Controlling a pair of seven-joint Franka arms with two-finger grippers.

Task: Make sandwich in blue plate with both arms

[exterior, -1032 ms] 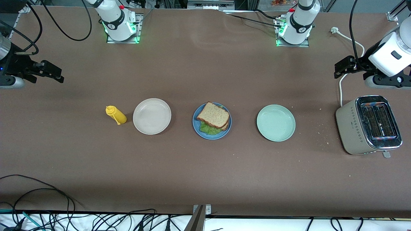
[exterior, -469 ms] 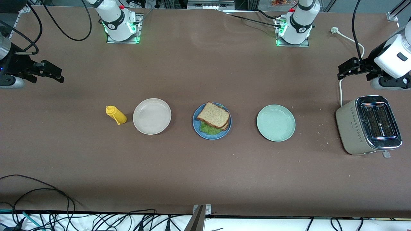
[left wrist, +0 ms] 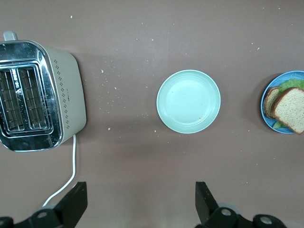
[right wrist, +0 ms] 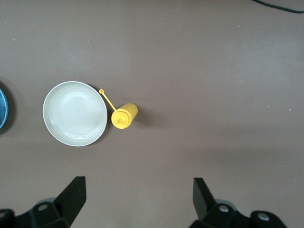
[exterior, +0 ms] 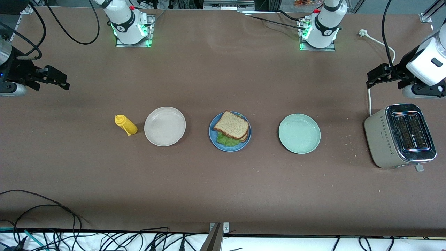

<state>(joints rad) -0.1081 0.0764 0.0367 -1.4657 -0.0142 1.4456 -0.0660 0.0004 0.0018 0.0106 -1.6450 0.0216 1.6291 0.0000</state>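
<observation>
Now, front view: sandwich (exterior: 231, 129) sitting finished on the blue plate (exterior: 213, 134), both claws parked wide and empty.
The left gripper (exterior: 374, 74) is hovering high up behind the toaster, the right gripper (exterior: 55, 78) over bare table; the best move is likely keeping clear.
Left wrist: fingers (left wrist: 73, 204) spread, glossy green plate (left wrist: 188, 101) ahead, coarse brown toast over ruffled lettuce.
Right wrist: fingers (right wrist: 71, 197) spread, matte beige plate (right wrist: 75, 113), yellow bottle (right wrist: 124, 116).

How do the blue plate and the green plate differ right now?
The blue plate holds a sandwich of two brown toast slices with lettuce between; the green plate holds nothing. The blue plate lies in the middle of the row, the green plate toward the left arm's end, nearer the toaster. Both are round, shallow and flat on the table.
</observation>
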